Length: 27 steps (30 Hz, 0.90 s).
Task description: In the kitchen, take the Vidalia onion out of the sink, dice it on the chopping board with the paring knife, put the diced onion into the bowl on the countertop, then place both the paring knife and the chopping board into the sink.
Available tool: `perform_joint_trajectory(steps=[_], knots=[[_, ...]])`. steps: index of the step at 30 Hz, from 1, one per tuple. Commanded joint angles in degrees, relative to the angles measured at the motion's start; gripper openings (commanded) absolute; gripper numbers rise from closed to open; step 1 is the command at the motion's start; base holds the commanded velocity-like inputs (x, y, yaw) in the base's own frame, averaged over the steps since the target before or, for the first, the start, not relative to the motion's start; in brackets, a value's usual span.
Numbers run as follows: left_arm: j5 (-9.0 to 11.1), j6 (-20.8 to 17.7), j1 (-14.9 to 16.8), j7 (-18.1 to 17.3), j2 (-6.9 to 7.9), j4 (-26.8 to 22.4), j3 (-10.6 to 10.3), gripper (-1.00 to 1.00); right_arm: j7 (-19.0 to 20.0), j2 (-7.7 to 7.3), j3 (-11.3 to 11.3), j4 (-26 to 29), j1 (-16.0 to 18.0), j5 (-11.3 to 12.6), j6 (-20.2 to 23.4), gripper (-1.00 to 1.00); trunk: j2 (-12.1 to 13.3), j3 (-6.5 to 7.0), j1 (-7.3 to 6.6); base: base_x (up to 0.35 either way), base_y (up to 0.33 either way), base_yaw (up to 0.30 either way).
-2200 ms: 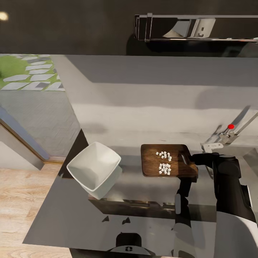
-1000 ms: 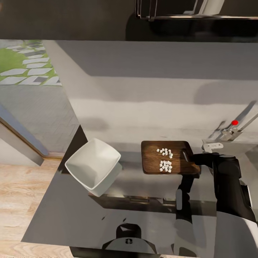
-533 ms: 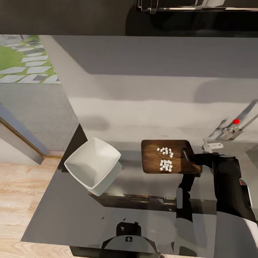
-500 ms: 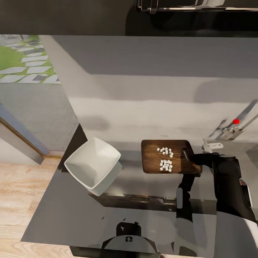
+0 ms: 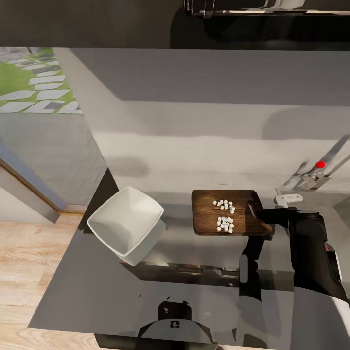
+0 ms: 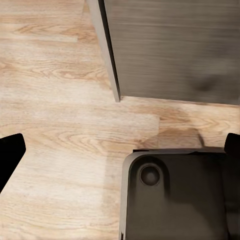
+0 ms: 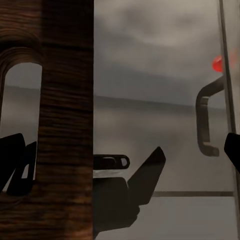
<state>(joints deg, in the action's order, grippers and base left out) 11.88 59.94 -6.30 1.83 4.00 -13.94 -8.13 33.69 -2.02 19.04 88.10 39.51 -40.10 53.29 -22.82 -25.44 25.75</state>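
The Vidalia onion lies as several small white dice (image 5: pixel 223 217) in two clusters on the dark brown chopping board (image 5: pixel 206 221), which rests on the glossy countertop (image 5: pixel 97 287). Left of the board stands the white square bowl (image 5: pixel 126 224), with nothing in it. My right gripper (image 5: pixel 263 216) is at the board's slot-handle end. It is open (image 7: pixel 122 152), and the board's edge (image 7: pixel 67 125) runs between its spread fingers. A dark pointed shape (image 7: pixel 147 175) sits beside that edge; I cannot tell if it is the paring knife. My left gripper (image 6: pixel 120 150) hangs open above the floor.
The sink's steel rim (image 5: pixel 340 206) and its tap with a red knob (image 5: pixel 319 165) are at the far right, just past the board. A grey wall runs behind the counter. Wooden floor (image 6: pixel 60 100), a cabinet side (image 6: pixel 170 45) and my base (image 6: pixel 175 195) lie below the left gripper.
Over two seconds the whole head view has slid slightly, so the camera moved. In the last half second nothing has moved.
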Motion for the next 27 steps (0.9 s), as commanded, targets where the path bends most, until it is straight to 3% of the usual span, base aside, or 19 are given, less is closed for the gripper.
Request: perform_joint_trajectory(steps=[1,27], knots=[[0.42,0.06,-0.01,0.19,0.05,-0.12,-0.49,1.0,0.61,0.0,-0.01,0.06,0.05,-0.58,0.14,1.0,-0.09,-0.09,0.03,0.0,0.0,0.0],[0.42,0.06,-0.03,0.19,0.05,-0.12,-0.49,1.0,0.59,0.07,-0.01,0.06,0.05,-0.51,0.15,1.0,-0.09,-0.97,0.03,0.0,0.0,0.0]])
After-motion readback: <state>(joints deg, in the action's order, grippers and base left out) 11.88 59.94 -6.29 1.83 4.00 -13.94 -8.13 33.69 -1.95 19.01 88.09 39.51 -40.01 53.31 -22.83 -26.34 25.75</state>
